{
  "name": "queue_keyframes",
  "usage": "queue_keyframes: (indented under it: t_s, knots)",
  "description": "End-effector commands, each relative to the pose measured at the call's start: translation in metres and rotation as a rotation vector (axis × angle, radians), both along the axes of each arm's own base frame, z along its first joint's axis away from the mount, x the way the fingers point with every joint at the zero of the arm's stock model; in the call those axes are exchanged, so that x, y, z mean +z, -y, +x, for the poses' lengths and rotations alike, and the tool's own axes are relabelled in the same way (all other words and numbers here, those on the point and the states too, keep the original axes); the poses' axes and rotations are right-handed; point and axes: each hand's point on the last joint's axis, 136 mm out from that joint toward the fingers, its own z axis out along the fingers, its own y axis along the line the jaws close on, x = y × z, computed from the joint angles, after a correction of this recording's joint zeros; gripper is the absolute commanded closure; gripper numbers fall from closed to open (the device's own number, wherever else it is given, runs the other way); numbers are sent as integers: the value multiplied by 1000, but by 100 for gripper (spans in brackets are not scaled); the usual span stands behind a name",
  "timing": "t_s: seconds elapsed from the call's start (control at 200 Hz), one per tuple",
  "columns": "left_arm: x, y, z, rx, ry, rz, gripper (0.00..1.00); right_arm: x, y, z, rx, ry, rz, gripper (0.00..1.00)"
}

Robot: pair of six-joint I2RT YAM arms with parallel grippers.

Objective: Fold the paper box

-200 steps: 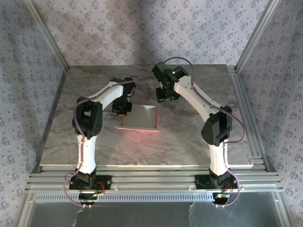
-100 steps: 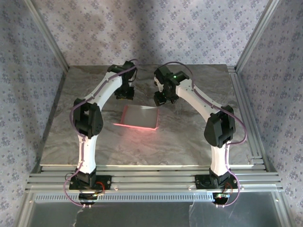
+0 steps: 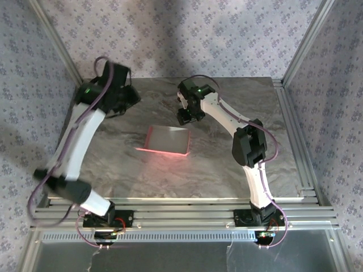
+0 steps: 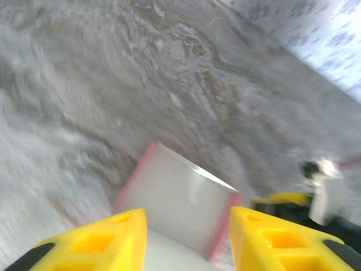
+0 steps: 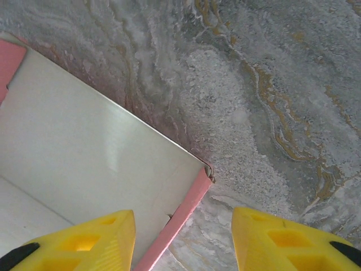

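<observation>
The thin pink-red cardboard paper box (image 3: 167, 140) lies flat, pale side up, with bare grey marbled table (image 3: 227, 164) round every edge. Our left gripper (image 4: 188, 240) hangs released, well apart from it; our right gripper (image 5: 183, 240), unclenched and empty, hovers by its far-right corner

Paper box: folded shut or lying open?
Open: the paper box lies pale side up on the table, pink tabs along its edges.

Left arm (image 3: 79, 136) and right arm (image 3: 226, 115) are twins: white shells, chunky black joints (image 3: 249, 144), skinny purple cables (image 3: 105, 59) looping alongside, tiny green light (image 3: 199, 89), yellow fingers (image 5: 84, 240) with black near their bases.
</observation>
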Motion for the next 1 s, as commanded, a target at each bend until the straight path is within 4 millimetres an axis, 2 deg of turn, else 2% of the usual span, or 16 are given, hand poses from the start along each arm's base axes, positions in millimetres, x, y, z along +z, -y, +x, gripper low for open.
queue_keyframes:
  t_s: [0.0,0.085,0.155,0.21,0.29,0.4,0.53,0.775,0.909,0.994]
  knots:
    - [-26,-5,-70,293,-208,-222,61,33,14,10,-113,57,41,50]
    - [-43,9,-113,407,-283,-394,59,45,20,10,-141,75,44,50]
    - [-63,30,-130,464,-326,-538,55,55,21,8,-143,89,50,50]
    - [-81,48,-134,489,-368,-619,52,62,21,5,-140,99,56,51]
    - [-98,70,-130,508,-397,-671,47,72,22,-1,-140,110,67,51]
    - [-115,84,-118,545,-412,-627,35,84,26,-14,-137,126,76,51]
    - [-138,100,-109,569,-459,-603,33,94,35,-31,-142,137,86,51]
    - [-182,103,-114,629,-533,-518,42,102,59,-57,-170,149,86,51]
    - [-191,101,-103,612,-514,-472,51,101,63,-62,-172,146,85,52]
    - [-193,97,-102,563,-526,-386,56,101,64,-61,-174,144,85,53]
